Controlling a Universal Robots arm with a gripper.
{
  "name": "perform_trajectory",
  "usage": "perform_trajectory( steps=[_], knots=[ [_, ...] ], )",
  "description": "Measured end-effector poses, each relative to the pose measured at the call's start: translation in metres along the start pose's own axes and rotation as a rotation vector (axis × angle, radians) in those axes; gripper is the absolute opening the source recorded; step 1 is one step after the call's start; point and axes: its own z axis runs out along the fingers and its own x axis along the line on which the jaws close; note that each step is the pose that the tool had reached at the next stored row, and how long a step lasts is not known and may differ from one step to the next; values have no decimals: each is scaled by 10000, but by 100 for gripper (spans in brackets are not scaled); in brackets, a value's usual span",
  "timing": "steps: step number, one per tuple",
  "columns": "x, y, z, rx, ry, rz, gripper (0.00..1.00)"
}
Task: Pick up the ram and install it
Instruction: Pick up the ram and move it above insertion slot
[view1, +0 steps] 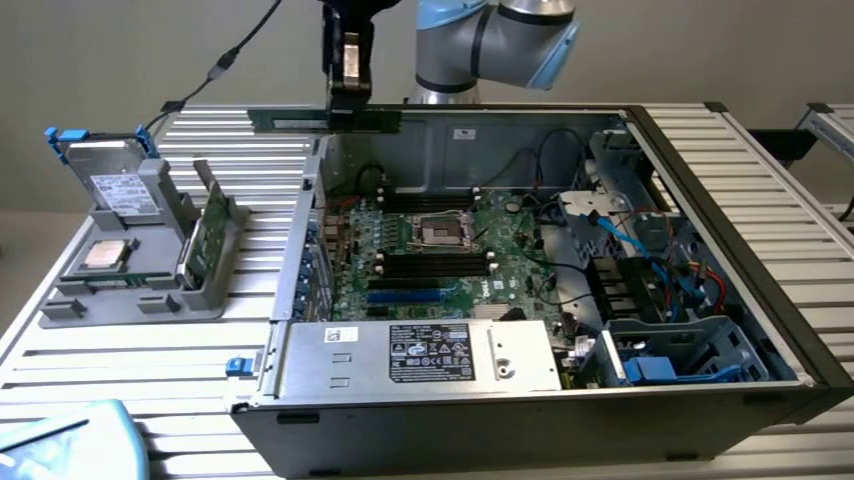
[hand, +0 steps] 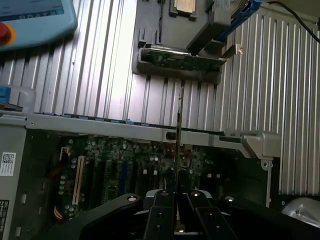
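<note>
The ram (view1: 287, 120) is green. The motherboard (view1: 514, 235) is green with black slots. The table (view1: 761, 170) is silver with stripes. The holder (view1: 80, 300) is grey.

Robot arm (view1: 494, 35) cut off by top edge, middle of ram (view1: 287, 120) hidden behind jaws

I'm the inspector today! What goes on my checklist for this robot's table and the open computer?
Surface: slatted metal table carrying an open computer case.
Job's things: ram held in the air near the case's far edge; motherboard lies inside the case.
Clutter: gray tray with a silver processor chip and a broader green card; blue pendant at the table corner.
End effector: end effector shut on the ram.
Cables: black cable behind the tray; blue cables inside the case.
Surroundings: plain wall.
</note>
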Motion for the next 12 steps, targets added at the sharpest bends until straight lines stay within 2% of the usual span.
perform_trajectory(
  steps=[7, 12],
  knots=[
    [44, -313, -31, -2, 13, -3, 14],
    [72, -491, -12, -5, 152, -20, 14]
  ],
)
